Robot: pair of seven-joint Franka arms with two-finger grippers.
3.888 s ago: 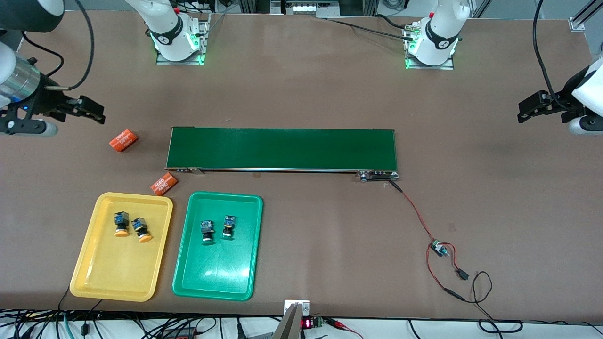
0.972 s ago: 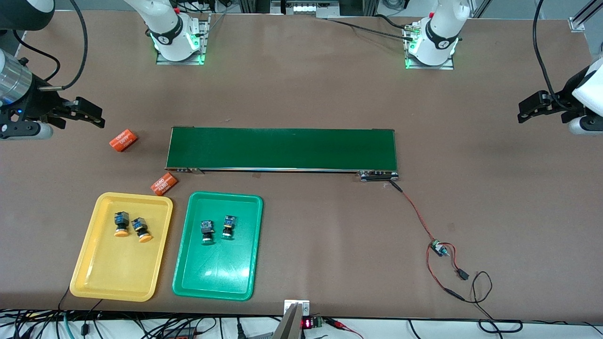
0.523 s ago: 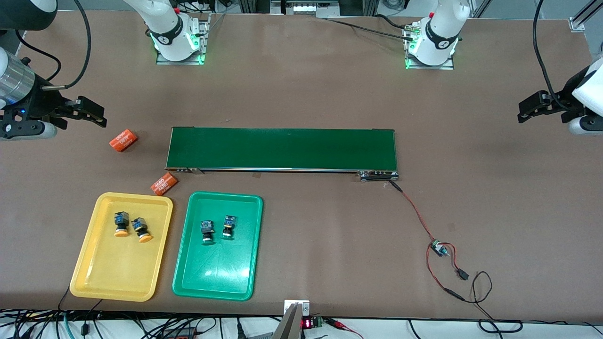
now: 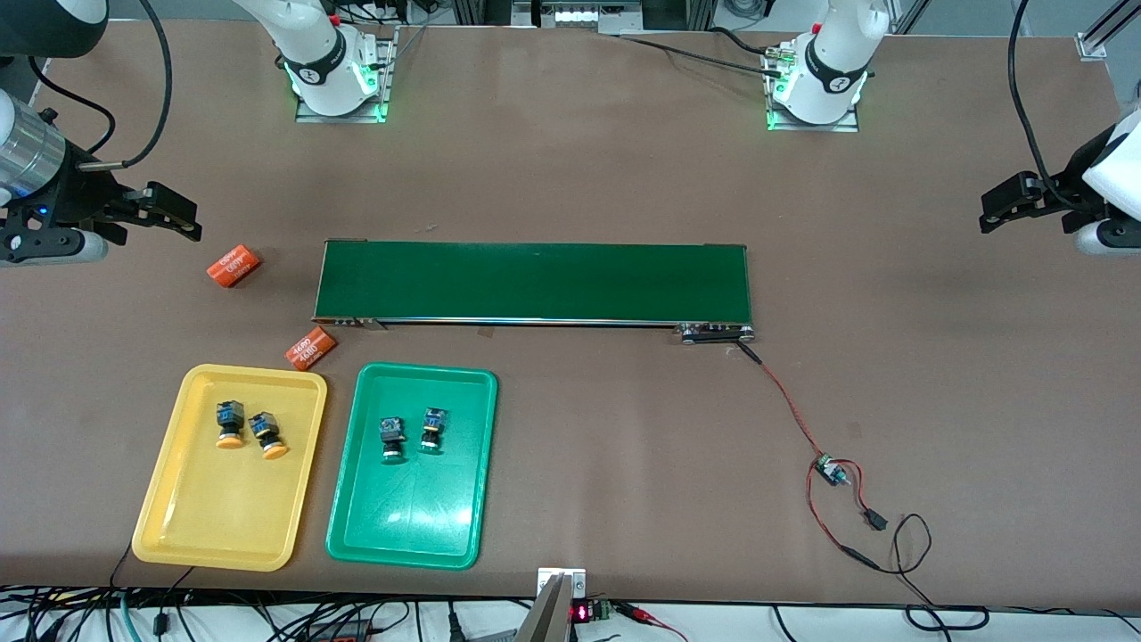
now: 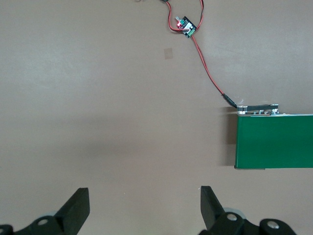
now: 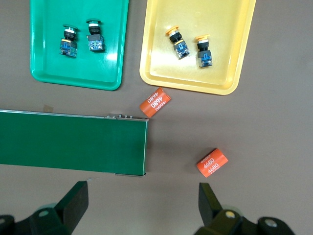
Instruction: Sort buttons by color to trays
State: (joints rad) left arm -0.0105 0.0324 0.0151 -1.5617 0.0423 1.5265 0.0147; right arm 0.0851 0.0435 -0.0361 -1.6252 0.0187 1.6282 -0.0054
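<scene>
A: Where are the buttons found?

B: Orange-capped buttons [image 4: 247, 431] are seen in the yellow tray [image 4: 201, 526], at seven o'clock from the conveyor belt [image 4: 535, 282]; green-capped buttons [image 4: 410, 433] in the green tray [image 4: 406, 526].

A: And the grippers?

B: Right gripper [image 4: 174, 214], at ten o'clock, is held wide open, empty; left gripper [image 4: 1003, 203], at two o'clock, likewise.

Yellow tray [image 4: 178, 526], green tray [image 4: 406, 535]

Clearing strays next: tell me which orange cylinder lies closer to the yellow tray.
The orange cylinder by the yellow tray's corner; the other cylinder lies farther from the camera.
</scene>
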